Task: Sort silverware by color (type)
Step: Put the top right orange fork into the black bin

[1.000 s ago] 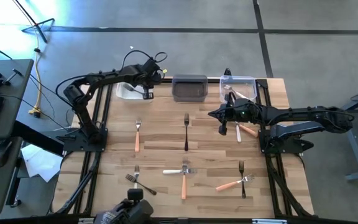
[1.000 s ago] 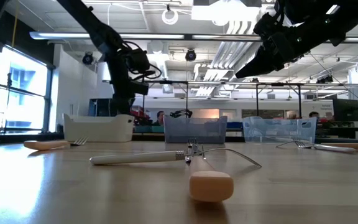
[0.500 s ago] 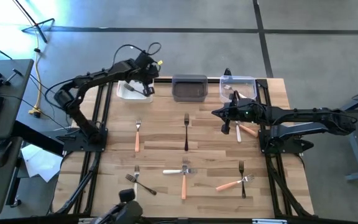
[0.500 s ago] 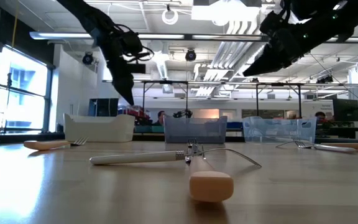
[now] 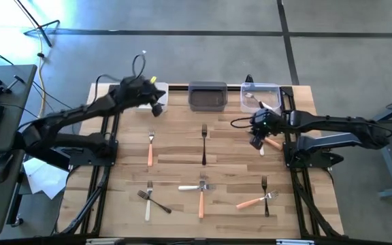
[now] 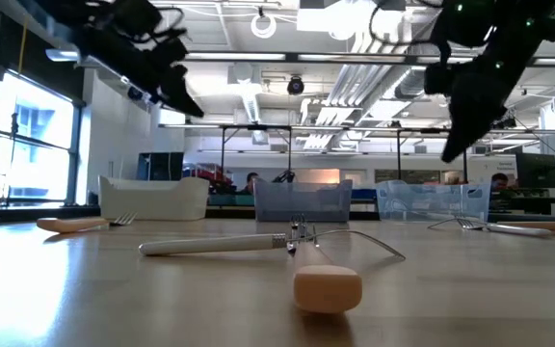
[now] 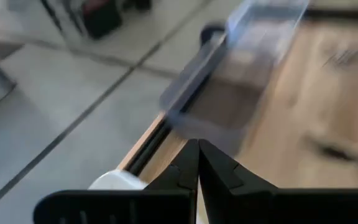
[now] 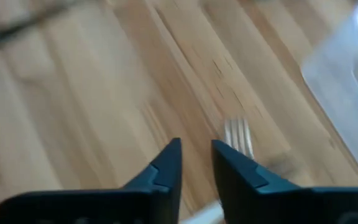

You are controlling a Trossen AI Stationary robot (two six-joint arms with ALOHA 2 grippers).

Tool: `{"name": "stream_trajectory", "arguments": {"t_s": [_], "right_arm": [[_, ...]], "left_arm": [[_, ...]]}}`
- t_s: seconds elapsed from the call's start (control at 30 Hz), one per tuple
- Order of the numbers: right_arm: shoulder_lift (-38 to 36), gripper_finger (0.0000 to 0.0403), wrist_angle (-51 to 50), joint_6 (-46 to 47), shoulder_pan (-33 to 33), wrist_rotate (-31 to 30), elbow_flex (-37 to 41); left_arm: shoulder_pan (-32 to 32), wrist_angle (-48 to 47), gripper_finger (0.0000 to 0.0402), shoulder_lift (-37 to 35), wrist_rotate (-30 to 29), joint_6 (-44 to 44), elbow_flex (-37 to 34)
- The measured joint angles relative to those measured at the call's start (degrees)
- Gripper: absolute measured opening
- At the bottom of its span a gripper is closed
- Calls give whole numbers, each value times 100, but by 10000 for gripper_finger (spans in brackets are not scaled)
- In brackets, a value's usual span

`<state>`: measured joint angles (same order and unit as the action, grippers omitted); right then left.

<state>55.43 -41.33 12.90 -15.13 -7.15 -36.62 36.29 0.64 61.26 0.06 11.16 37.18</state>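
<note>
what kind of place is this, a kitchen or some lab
Most likely a robotics lab or open workshop, not a kitchen: two arms bolted to a wooden table, bare concrete floor, and in the low view exposed ceiling ducts over rows of workstations.

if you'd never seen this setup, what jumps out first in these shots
Probably the forks scattered over the wooden table, with peach, white and black handles, like the black fork in the middle. Next, the two dark arms: the right gripper hangs open over a pair of forks by the clear bin, and the left gripper is shut near the white bin at the far left corner.
</note>
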Motion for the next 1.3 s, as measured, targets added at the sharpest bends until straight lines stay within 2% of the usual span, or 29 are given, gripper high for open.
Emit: {"name": "stream_trajectory", "arguments": {"t_s": [0.2,0.4,0.57,0.77,1.0,1.3], "right_arm": [[676,139,-101,25,-484,137,-4],[1460,163,-107,12,-994,180,-4],[1888,170,-76,-97,-1158,425,-4],[2180,177,-73,-97,-1161,409,-4],[2302,168,45,-429,-1158,368,-4],[2302,91,95,-651,-1200,364,-4]], "left_arm": [[-680,1599,0,-818,92,-735,-1168],[-1071,2695,0,-1023,74,-811,-1854],[-1243,2872,0,-1023,63,-805,-1984],[-1398,2923,0,-1023,52,-609,-1984],[-1440,2925,0,-1023,52,-508,-1986],[-1481,2919,0,-1023,52,-599,-1988]]}}
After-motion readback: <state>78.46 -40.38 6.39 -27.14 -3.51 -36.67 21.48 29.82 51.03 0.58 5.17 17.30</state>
